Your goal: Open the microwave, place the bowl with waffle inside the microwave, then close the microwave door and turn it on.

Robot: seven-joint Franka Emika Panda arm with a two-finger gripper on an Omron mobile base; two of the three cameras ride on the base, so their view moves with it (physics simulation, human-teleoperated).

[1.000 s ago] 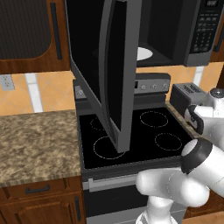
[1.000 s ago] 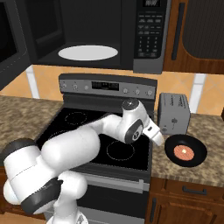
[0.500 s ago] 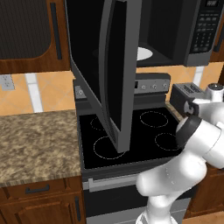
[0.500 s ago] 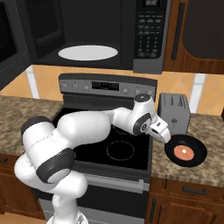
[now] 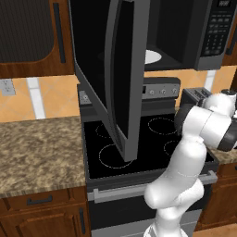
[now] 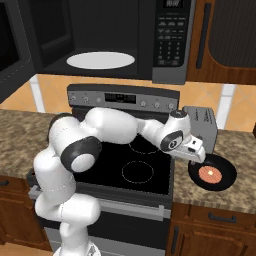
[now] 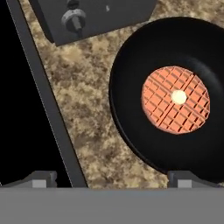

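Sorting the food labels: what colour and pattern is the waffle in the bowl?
Reddish-brown with a square grid and a pale dot at its centre; the waffle shows best in the hand view.

1 microwave (image 6: 125, 40) w/ 1 door (image 5: 118, 74) – 1 turntable plate (image 6: 100, 60), 1 bowl (image 7: 170, 96), 1 waffle (image 7: 175, 99), 1 toaster (image 6: 202, 127), 1 stove (image 6: 132, 165) – 4 burner rings

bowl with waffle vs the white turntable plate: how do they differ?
The bowl with waffle is black; the turntable plate is white. The bowl sits on the granite counter beside the toaster; the plate lies inside the open microwave. The bowl carries a waffle; the plate is bare. Both are round and shallow.
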